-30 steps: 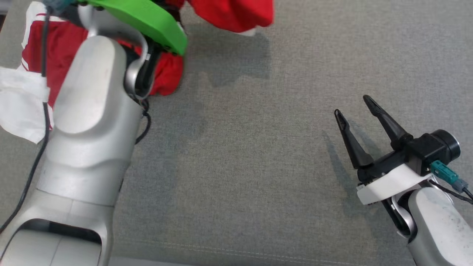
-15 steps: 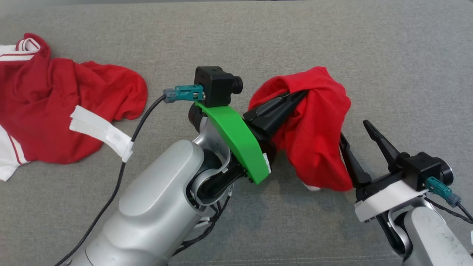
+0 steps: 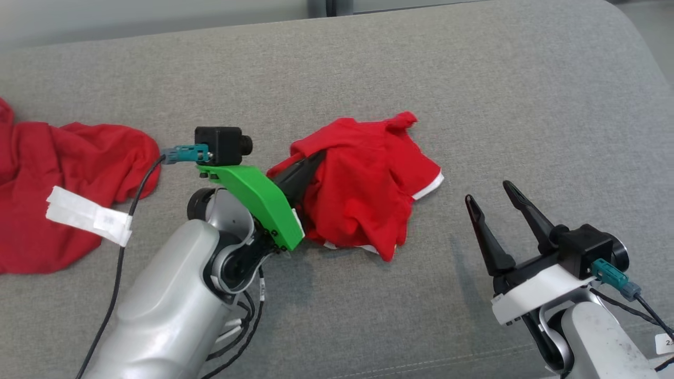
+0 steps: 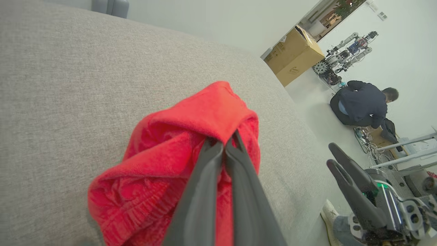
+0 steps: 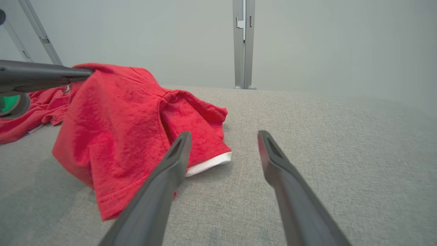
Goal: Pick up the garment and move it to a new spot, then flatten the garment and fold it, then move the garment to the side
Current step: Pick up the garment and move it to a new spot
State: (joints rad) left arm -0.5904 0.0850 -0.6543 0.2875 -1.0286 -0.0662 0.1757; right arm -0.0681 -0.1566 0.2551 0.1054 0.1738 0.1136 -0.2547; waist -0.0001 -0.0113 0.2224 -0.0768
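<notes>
Nearest, low right in the head view: right gripper (image 3: 487,190), fingers spread wide with nothing between them, poised over the grey couch (image 3: 474,105) just right of the garment (image 3: 368,179). By its wrist, at the picture's edge, a white tag (image 3: 665,343) reading "2", the rest cut off. To the left, on the black cable (image 3: 124,242) of the other arm, a strip of white tape (image 3: 87,218) with faint grey marks too small to read. Next, above a green mount (image 3: 255,202), left gripper (image 4: 223,138), pressed shut on a pinch of the garment, tips buried in red cloth. Garment near the middle of the couch, bunched and draped from that pinch, lower folds resting on the cushion, a white hem (image 5: 209,164) lying toward the right gripper; plain red on the side shown. Farther left, well apart from the garment, a second crumpled red cloth (image 3: 68,168) flat on the couch. Beyond the couch in the left wrist view: a person (image 4: 362,106) crouched on the floor, a cardboard box (image 4: 295,56) with dark print too small to read, and another robot (image 4: 344,51) by the wall. Behind the couch in the right wrist view, a grey post (image 5: 242,44).
</notes>
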